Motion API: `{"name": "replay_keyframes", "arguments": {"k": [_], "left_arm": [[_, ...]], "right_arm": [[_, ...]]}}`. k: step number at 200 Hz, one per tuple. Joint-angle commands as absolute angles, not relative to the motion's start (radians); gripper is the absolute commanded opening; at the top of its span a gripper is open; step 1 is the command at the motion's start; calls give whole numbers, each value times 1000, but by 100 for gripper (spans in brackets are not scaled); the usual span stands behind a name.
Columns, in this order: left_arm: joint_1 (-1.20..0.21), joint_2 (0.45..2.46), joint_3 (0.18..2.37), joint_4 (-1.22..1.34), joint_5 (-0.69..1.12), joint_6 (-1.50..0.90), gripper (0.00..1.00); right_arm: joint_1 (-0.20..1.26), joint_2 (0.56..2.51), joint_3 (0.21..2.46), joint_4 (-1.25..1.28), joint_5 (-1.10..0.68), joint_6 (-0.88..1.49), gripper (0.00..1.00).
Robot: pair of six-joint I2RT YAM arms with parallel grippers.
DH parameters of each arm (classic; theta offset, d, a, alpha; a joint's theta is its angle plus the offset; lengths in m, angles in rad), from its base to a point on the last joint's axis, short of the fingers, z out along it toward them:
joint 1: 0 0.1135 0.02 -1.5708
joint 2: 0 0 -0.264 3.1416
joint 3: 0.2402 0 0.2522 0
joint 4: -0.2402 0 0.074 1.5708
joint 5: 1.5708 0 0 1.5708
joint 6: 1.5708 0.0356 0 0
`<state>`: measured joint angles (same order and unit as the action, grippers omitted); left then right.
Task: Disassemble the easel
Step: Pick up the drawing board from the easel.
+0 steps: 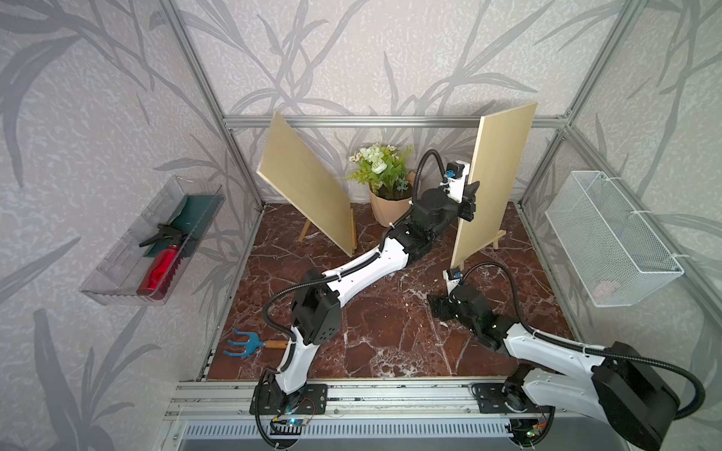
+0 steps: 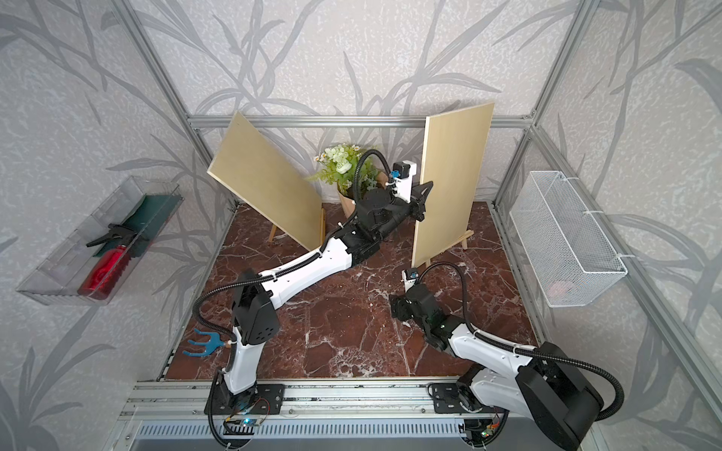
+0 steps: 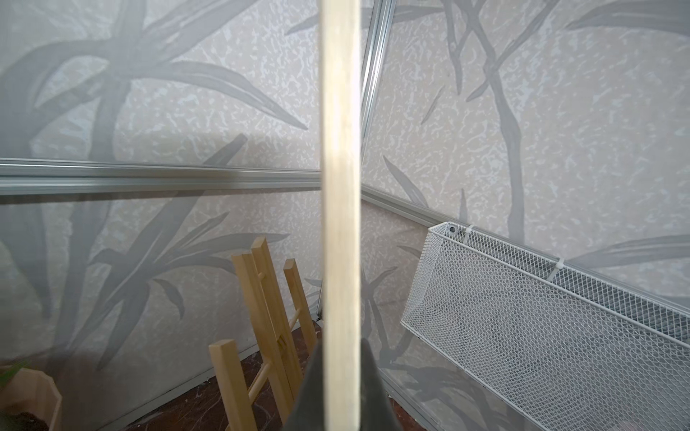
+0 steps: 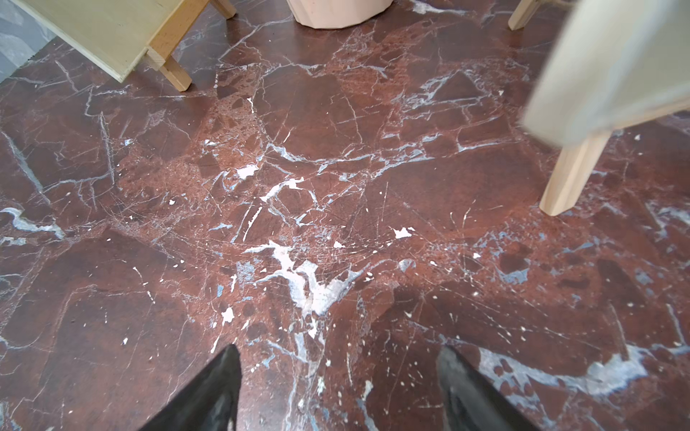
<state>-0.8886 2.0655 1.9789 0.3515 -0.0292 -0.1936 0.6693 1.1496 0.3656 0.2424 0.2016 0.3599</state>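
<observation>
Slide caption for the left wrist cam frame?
Left gripper shut on the edge of the wooden board; easel frame and white mesh basket beyond.

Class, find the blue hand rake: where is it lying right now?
In both top views the blue hand rake lies at the near left corner of the marble tabletop, right beside the left arm's lower link.

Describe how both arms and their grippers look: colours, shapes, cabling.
The left arm and right arm both have smooth white link shells between bulky black joint housings. A black ribbed cable hose loops along each. White wrist mounts carry a small blue part. The left gripper and right gripper have black, tapering fingers.
</observation>
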Motion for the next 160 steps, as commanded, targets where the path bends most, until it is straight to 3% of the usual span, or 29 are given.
{"name": "replay_keyframes", "arguments": {"k": [1, 160], "left_arm": [[-896, 1956, 2086, 603, -28, -189, 0], [-903, 1916, 2159, 591, -2, -243, 0]], "right_arm": [[666, 1158, 399, 245, 215, 347, 82], [666, 1167, 405, 244, 210, 338, 79]]}}
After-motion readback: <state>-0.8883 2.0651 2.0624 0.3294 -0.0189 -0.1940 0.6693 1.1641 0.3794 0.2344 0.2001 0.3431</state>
